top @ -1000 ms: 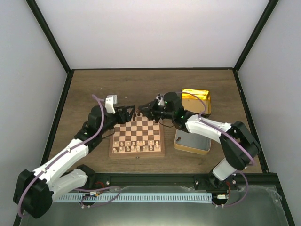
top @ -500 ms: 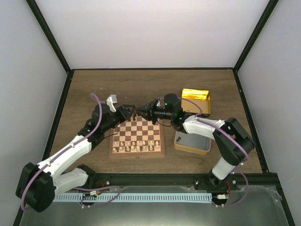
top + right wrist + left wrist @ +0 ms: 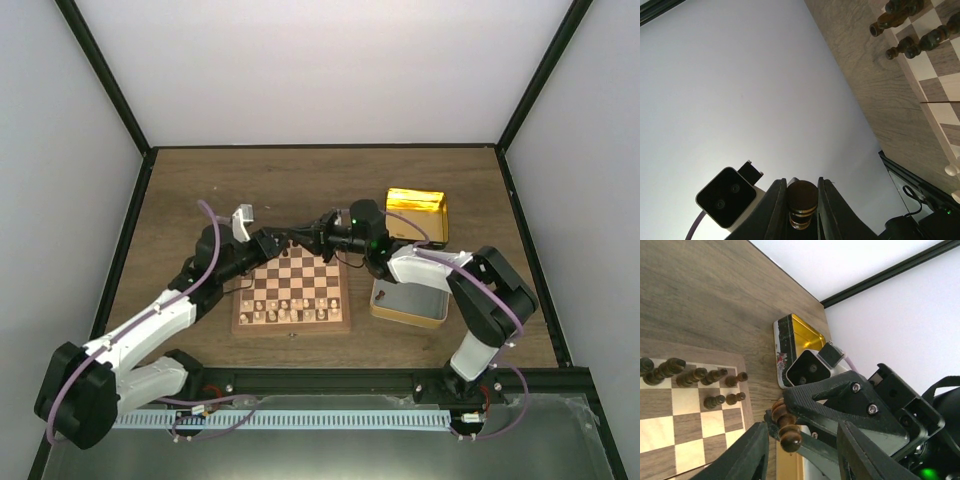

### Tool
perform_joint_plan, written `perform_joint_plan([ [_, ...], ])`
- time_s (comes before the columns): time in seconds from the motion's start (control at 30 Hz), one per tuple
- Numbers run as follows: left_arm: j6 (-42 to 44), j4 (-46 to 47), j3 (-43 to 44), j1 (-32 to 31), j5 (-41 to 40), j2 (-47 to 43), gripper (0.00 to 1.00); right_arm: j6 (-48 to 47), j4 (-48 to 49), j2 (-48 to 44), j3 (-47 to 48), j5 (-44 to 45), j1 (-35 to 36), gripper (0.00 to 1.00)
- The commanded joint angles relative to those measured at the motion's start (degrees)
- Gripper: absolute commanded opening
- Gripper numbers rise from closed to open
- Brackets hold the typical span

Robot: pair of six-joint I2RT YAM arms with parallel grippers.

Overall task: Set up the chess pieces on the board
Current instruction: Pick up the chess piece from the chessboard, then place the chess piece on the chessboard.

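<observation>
Table (image 3: pixel 200 190): wood; board (image 3: pixel 292 328) central.
Top: pale men (image 3: pixel 290 312) fill board's near rows; left gripper (image 3: pixel 277 243), right gripper (image 3: pixel 303 237) meet over far edge.
Left wrist: dark pieces (image 3: pixel 690 376) part-fill far rows; left gripper half-open, empty.
Right wrist: right gripper clamps piece (image 3: pixel 802 200); more remain, probably.

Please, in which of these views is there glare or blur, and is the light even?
Top view: soft, even light, but the gold tin glares bright. Left wrist view: its own fingers at the lower edge are blurred, the dark chess pieces on the board sharper. Right wrist view: pale wall fills most of it; the held piece looks dark, little detail.
</observation>
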Motion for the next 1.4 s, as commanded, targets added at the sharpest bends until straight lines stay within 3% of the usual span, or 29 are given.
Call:
perform_joint_plan([
  [0.0, 1.71, 3.42, 0.67, 0.09, 2.74, 1.67, 0.36, 2.16, 3.16, 0.94, -0.38, -1.17, -0.49, 0.1],
  [0.2, 1.91, 3.66, 0.82, 0.05, 3.61, 3.23, 0.3, 2.17, 3.5, 1.43, 0.29, -1.59, -0.49, 0.1],
  [0.4, 4.93, -0.77, 3.68, 0.01, -1.11, 3.56, 0.09, 0.96, 2.4, 1.32, 0.05, -1.84, -0.56, 0.13],
  [0.53, 8.71, -5.88, 5.79, 0.06, -5.21, 2.8, 0.04, -1.61, 1.02, 1.99, 0.04, -1.93, -0.81, 0.2],
  [0.6, 10.54, -9.27, 6.93, 0.03, -6.12, 2.47, 0.04, -3.44, 0.66, 2.22, -0.01, -1.85, -1.08, 0.27],
  [0.7, 13.63, -15.05, 8.84, 0.07, -5.27, 2.54, 0.04, -10.01, 0.53, 2.02, 0.71, -1.31, -1.87, 0.59],
  [0.83, 20.25, -28.63, 13.31, -0.01, -2.8, 4.88, 0.04, -20.19, -0.76, 0.2, 0.74, -1.58, -3.96, 0.73],
  [0.93, 25.01, -37.91, 17.88, -0.27, -1.74, 8.25, 0.04, -28.53, -7.22, -2.14, 0.06, -0.76, -5.37, 0.75],
  [1.03, 28.56, -43.51, 21.7, -1.26, -3.97, 11.73, 0.04, -36.53, -16.91, -6.16, -1.33, 5.43, -5.75, 0.75],
  [1.37, 36.16, -53.85, 36.69, -6.3, -12.82, 30.54, 0.07, -54.18, -35.38, -17.96, -1.92, 24.31, -9.68, 0.75],
])
